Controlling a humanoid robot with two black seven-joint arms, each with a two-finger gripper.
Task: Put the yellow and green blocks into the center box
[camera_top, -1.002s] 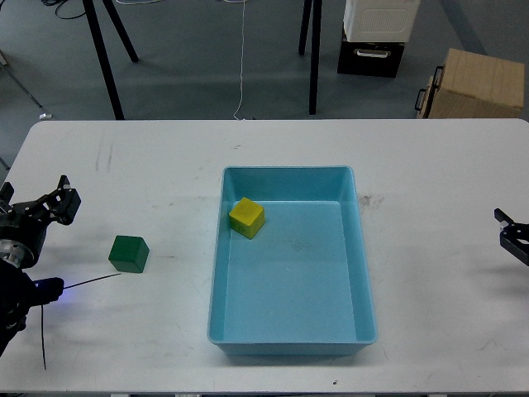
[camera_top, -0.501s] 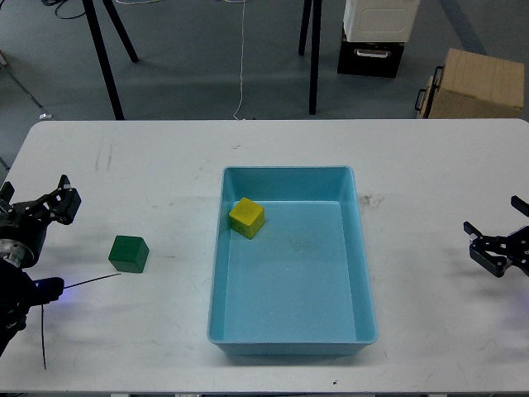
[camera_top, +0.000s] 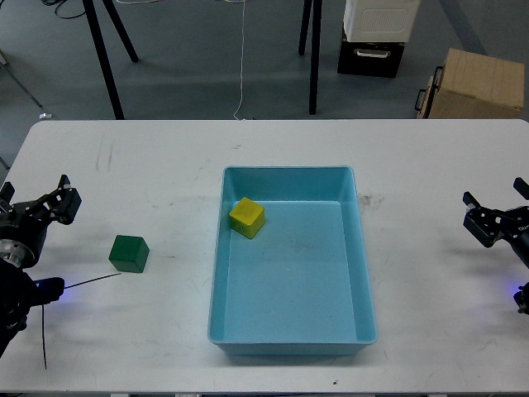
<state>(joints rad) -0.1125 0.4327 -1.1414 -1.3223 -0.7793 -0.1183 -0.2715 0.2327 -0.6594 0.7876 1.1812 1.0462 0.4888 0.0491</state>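
So the yellow block point(camera_top: 247, 217) is sitting inside the blue box point(camera_top: 366, 281), up in its far left corner. The green block point(camera_top: 129, 254) is out on the white surface point(camera_top: 165, 165), well to the left of the box and not touching anything. My left end effector point(camera_top: 35, 197) is near the surface's left edge, just beyond the green block, fingers spread with nothing between them. My right end effector point(camera_top: 494, 217) is way over at the right edge, also spread and empty.
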